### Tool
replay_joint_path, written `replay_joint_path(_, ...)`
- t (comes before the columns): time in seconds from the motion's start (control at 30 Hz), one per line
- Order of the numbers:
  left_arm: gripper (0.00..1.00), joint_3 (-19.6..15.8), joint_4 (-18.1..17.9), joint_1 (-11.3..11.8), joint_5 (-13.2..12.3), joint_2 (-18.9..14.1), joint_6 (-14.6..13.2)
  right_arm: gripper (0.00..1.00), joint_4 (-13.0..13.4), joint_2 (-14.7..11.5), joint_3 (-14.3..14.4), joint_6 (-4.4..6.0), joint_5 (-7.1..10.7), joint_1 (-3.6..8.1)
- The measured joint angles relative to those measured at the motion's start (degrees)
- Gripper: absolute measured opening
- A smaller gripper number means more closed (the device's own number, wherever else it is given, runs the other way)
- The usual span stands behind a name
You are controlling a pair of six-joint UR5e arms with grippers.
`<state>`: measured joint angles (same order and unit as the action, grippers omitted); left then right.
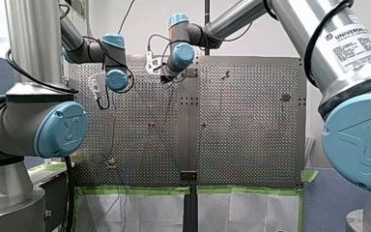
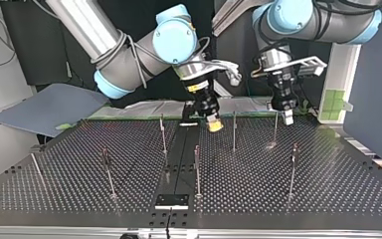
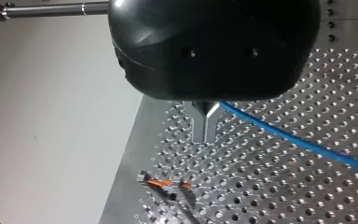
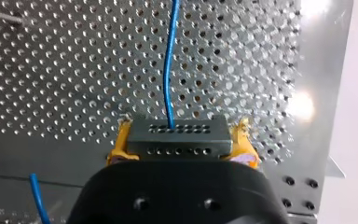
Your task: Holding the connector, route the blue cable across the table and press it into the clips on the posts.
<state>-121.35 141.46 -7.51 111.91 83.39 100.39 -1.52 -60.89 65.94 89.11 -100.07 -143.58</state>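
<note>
Table (image 2: 278, 189) is lying beneath the connector (image 4: 177, 142). My right gripper (image 4: 179, 140) is clamping the connector between yellow pads, closed to its width. My left gripper (image 3: 205, 133) is hanging apart from the connector, metal fingers pressed together. Posts (image 2: 234, 130) are standing beyond the connector. Blue cable (image 4: 169, 70) is leaving the connector's face and passing the left fingers' roots; cannot tell whether pinched.

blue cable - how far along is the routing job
Done: my right end effector is shut on the connector, the blue cable leaving it. In hand: the cable runs past my left end effector, whose fingers are closed; whether they pinch it I cannot tell. Left: no cable shows at any post in the top view, so all the clipping seems to remain.
</note>
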Motion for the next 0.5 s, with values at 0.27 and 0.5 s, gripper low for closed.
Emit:
replay_joint_path(0.27, 0.0, 1.5, 0.8, 1.4, 0.0, 0.0, 0.0, 0.0, -1.3, 3.4, -3.6, -0.03, 0.12, -0.24)
replay_joint_path(0.5, 0.0, 1.6, 0.8, 2.6, -0.1, 0.6, -0.3, 0.0, -1.9, 4.9, -7.3, 0.31, 0.18, -0.04)
